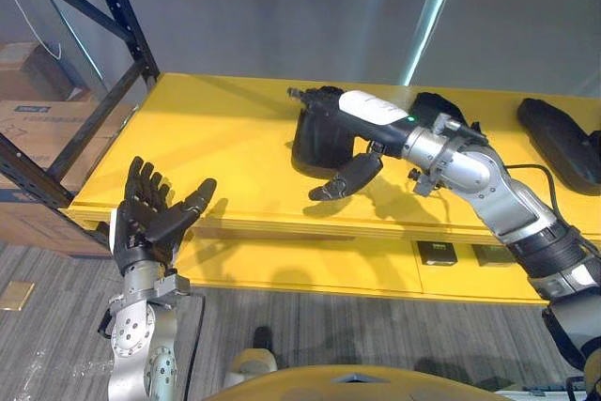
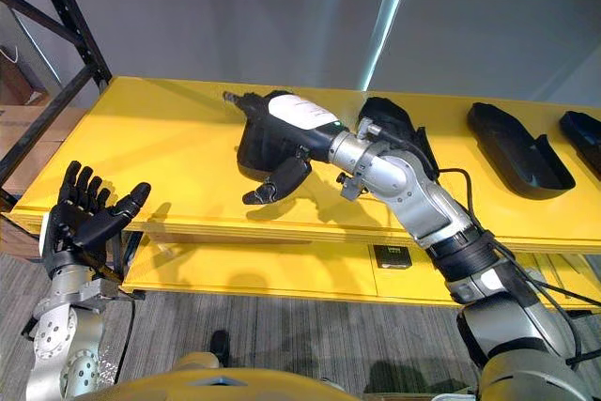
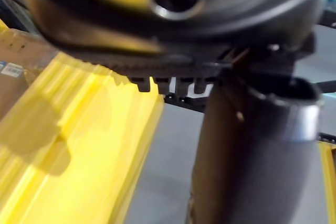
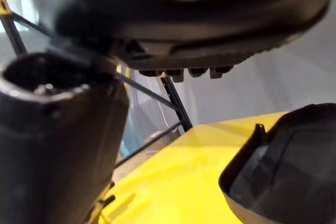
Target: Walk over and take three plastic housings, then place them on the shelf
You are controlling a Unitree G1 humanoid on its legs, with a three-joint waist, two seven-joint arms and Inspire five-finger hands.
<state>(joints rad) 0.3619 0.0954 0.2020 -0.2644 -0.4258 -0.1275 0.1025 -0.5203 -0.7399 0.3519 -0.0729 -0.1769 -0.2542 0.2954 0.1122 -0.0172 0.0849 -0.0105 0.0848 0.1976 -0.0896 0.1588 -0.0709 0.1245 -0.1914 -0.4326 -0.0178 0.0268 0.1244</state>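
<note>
A black plastic housing (image 1: 315, 146) (image 4: 286, 174) stands on the yellow shelf (image 1: 207, 138) near its middle. My right hand (image 1: 368, 108), with a white cover on its back, reaches over the top of that housing. Its fingers lie straight along the top and its thumb (image 1: 346, 176) hangs free in front, so the hand is open. A second housing (image 2: 394, 124) lies behind my right wrist, and two more housings (image 2: 516, 147) (image 2: 584, 133) lie further right. My left hand (image 1: 150, 213) is open and holds nothing, in front of the shelf's front left corner.
A black rack upright (image 1: 122, 16) with diagonal braces rises at the shelf's left end. Cardboard boxes (image 1: 47, 119) sit behind it. A lower yellow shelf (image 1: 310, 265) runs under the shelf's front edge, above grey carpet.
</note>
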